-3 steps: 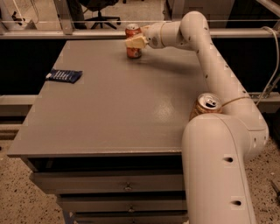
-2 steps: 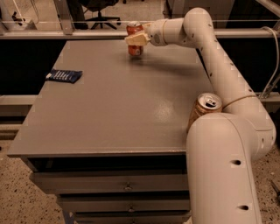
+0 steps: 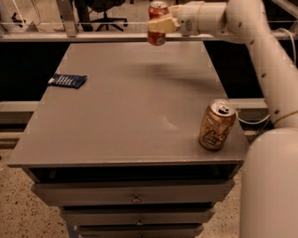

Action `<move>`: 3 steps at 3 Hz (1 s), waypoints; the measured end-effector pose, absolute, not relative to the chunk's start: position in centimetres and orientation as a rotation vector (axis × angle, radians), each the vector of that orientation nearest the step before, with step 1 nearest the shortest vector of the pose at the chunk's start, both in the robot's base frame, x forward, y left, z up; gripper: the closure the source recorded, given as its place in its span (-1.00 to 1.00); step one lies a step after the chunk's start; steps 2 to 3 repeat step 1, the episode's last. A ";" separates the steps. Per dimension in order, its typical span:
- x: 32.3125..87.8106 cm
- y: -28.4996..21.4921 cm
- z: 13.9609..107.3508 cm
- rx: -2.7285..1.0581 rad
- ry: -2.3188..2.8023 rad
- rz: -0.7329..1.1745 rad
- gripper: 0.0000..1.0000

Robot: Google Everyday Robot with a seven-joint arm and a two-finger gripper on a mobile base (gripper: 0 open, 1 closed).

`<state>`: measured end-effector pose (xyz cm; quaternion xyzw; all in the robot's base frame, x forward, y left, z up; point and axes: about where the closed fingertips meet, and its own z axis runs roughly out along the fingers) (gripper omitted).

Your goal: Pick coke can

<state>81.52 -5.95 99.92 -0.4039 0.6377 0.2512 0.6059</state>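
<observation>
The coke can (image 3: pixel 158 13), red-orange with a silver top, hangs in the air above the far edge of the grey table (image 3: pixel 125 111). My gripper (image 3: pixel 160 24) reaches in from the right and is shut on the can, with pale fingers (image 3: pixel 161 25) wrapped across its middle. The can is upright and clear of the table top.
A gold-brown can (image 3: pixel 216 125) stands near the table's front right corner, next to my arm's base. A dark blue packet (image 3: pixel 68 81) lies at the table's left edge. Drawers sit under the table. A rail and an office chair are behind.
My gripper has lifted the coke can off the far end of the table. My arm has moved, so the gold-brown can now shows in full.
</observation>
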 end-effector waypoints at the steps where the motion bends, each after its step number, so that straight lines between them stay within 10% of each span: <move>1: 81.1 -6.6 100.0 -0.924 1.475 0.584 1.00; 3: 81.1 -6.6 100.0 -0.924 1.475 0.584 1.00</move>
